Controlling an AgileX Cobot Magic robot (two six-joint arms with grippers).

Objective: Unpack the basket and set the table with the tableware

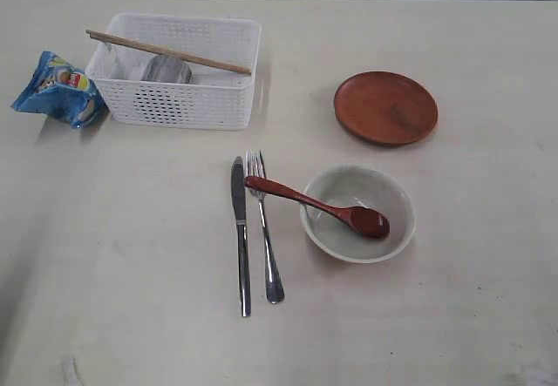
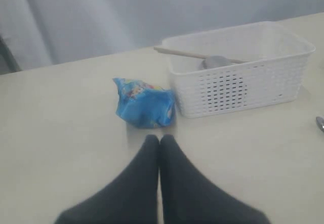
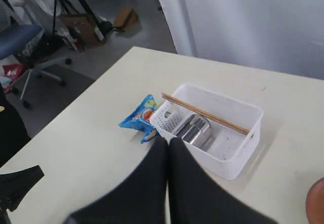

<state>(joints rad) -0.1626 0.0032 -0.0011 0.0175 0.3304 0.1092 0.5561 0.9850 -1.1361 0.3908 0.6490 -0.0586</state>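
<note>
1. The white plastic basket [image 1: 183, 103], with perforated sides, stands on the matte cream table [image 1: 453, 316], upper left in the exterior view. A steel cup [image 1: 166, 69] lies inside it, and wooden chopsticks [image 1: 169, 52] lie across its rim.
2. A crinkled blue crisp bag [image 1: 57, 88] lies against its left end.
3. The pale speckled bowl [image 1: 384, 194] holds a glossy red-brown spoon [image 1: 318, 203].
4. A steel knife [image 1: 241, 238] and fork [image 1: 264, 229] lie side by side just left of the bowl.
5. A round brown plate [image 1: 385, 107] sits apart.
6. The left gripper [image 2: 159, 143] and right gripper [image 3: 168, 143] have their black fingers pressed together and hold nothing.

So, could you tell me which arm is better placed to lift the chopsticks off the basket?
Probably left: the basket with the chopsticks sits on that side, ahead and to the right of the shut left tool.
</note>
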